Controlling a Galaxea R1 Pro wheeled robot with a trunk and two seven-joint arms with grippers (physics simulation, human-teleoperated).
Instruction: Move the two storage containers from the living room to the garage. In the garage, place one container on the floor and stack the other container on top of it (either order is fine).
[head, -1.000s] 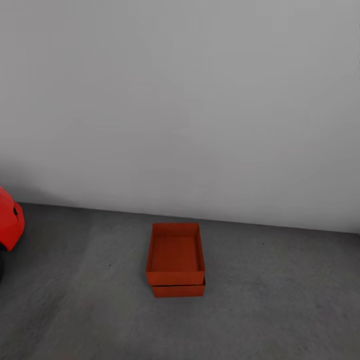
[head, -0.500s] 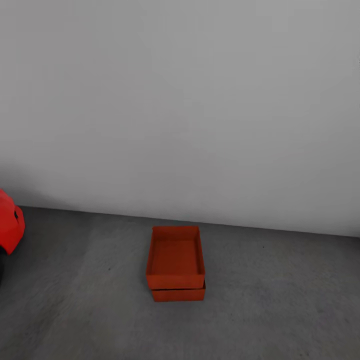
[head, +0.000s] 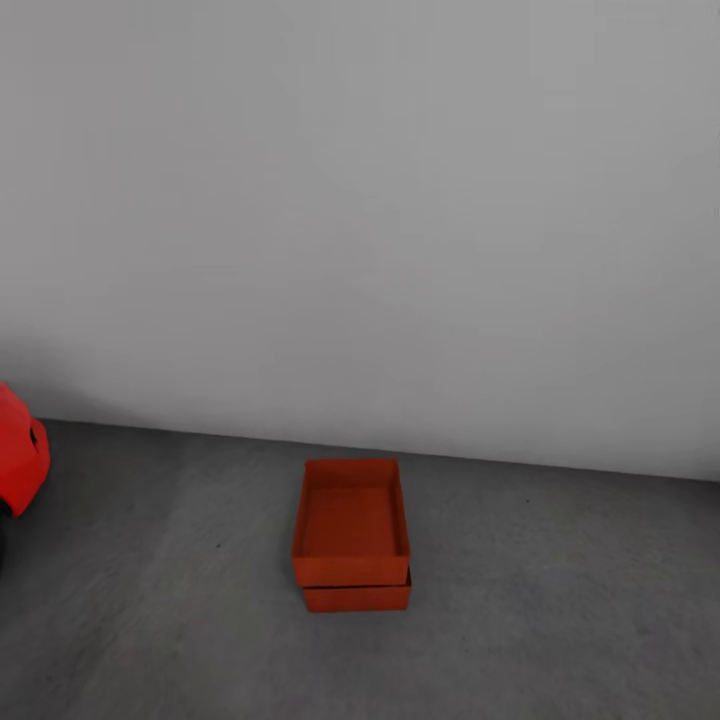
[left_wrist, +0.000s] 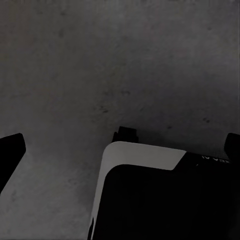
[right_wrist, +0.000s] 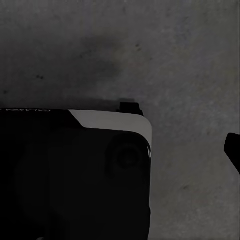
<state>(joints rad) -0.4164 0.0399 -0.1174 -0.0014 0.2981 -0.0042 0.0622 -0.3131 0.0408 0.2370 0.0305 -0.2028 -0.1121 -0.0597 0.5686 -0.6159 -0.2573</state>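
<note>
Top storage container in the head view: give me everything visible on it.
The top storage container is an orange-red, open, rectangular box with low straight walls, plain and matte, empty inside. It sits level on the lower container, slightly offset so the lower front edge shows. The stack rests on the dark grey concrete floor near the pale wall.

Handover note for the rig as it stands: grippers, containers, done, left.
Left gripper: open, empty, pointing down over bare concrete, fingertips at the frame edges.
Right gripper: one fingertip at the frame edge, also over concrete; open or shut not readable.
Containers: upper container sits on the lower container, on the floor near the grey wall. Upper one is set slightly left of the lower, resting level. Red car at the left edge, well apart from them.
Done: both containers in the garage, stacked.
Left: nothing apparent; just confirm the stack is stable.
</note>
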